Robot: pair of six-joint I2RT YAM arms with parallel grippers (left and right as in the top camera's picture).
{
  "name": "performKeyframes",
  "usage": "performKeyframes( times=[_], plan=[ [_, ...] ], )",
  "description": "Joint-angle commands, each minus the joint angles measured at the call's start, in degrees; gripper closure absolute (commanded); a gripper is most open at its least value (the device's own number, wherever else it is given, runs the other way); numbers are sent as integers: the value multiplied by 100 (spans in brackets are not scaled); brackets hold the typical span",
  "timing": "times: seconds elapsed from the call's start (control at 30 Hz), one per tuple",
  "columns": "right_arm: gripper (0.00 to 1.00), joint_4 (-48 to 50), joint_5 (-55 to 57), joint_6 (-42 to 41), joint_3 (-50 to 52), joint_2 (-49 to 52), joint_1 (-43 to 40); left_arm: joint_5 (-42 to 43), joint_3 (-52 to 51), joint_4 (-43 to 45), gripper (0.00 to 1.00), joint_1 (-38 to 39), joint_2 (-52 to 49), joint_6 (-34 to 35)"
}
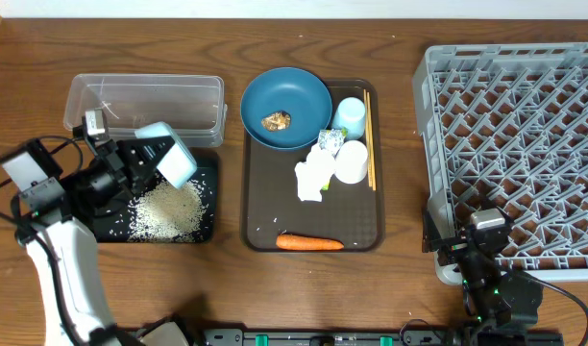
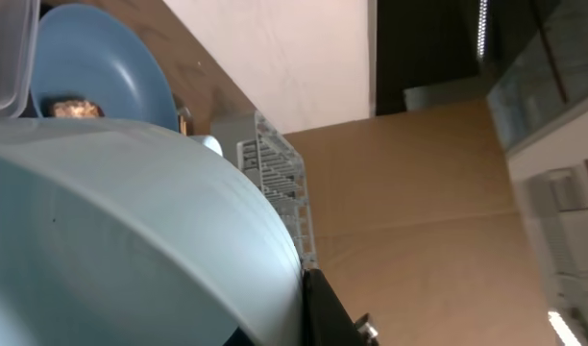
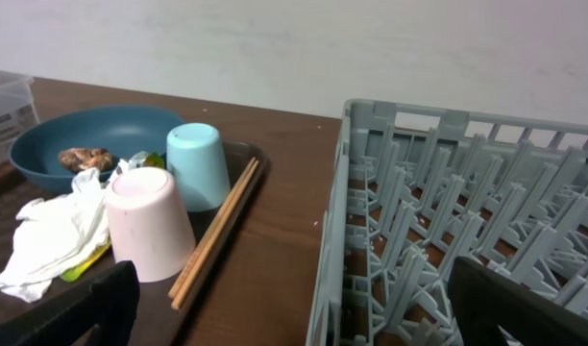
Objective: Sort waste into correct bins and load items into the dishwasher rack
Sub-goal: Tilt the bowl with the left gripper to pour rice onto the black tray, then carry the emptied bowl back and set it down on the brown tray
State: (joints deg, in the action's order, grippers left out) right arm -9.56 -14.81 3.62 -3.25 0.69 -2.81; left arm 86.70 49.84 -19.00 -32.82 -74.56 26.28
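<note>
Dishwasher rack [image 1: 515, 135]: right side of the table, nothing loaded in it that I can see.
Right gripper [image 3: 299, 308]: parked at the rack's near left corner, jaws spread wide, holding nothing.
Brown tray [image 1: 275, 207]: centre of the table, carrying most of the unsorted things.
Clear tub [image 1: 131, 106]: far left, looks bare inside.
Black tray [image 1: 208, 171]: just in front of the tub.
Left gripper [image 1: 148, 154]: over the black tray, clamped tight on the rim of the small bowl.
Dark blue bowl [image 1: 299, 91]: on the brown tray's far left corner, with the brown lump [image 1: 277, 120] inside.
Small pale blue bowl [image 1: 171, 154]: tipped steeply above the black tray. Judgement: a rim pinch on a smooth bowl could slip if the wrist swings fast.
Napkins [image 1: 313, 178]: crumpled mid-tray, touching the white cup [image 1: 352, 161]. Judgement: grabbing them could knock that cup over.
Light blue cup [image 1: 351, 115]: upside down, just behind the white one.
Chopsticks [image 1: 369, 139]: along the tray's right edge. Judgement: thin and flat, easy to miss.
Carrot [image 1: 310, 242]: near edge of the tray. Judgement: may roll.
Wrapper [image 1: 328, 140]: between bowl and cups.
Rice [image 1: 167, 210]: heaped on the black tray. Judgement: leftover grains could scatter on the way to the rack.
</note>
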Motion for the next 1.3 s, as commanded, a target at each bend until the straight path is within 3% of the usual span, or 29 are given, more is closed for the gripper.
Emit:
performKeyframes(
  times=[0.0, 0.37, 0.47, 0.57, 0.7, 0.8, 1.13, 1.27],
  plan=[
    [1, -7, -24, 74, 20, -20, -22, 332, -7, 28, 94, -39, -385, -203],
    [1, -7, -24, 74, 20, -20, -22, 332, -7, 133, 94, -39, -855, -284],
    [1, -7, -24, 74, 20, -20, -22, 332, -7, 92, 94, -37, -855, 186],
    [1, -7, -24, 74, 20, -20, -22, 264, -7, 367, 94, -74, -859, 184],
    [1, -7, -24, 74, 20, -20, -22, 326, -7, 94, 94, -96, -857, 1038],
    [1, -7, -24, 74, 20, -20, -22, 177, -7, 415, 94, -138, -859, 852],
    [1, -7, -24, 74, 20, -20, -22, 328, -9, 345, 94, -79, -852, 417],
    [1, -7, -24, 74, 20, -20, -22, -17, -9, 291, 94, 37, -841, 177]
  ],
)
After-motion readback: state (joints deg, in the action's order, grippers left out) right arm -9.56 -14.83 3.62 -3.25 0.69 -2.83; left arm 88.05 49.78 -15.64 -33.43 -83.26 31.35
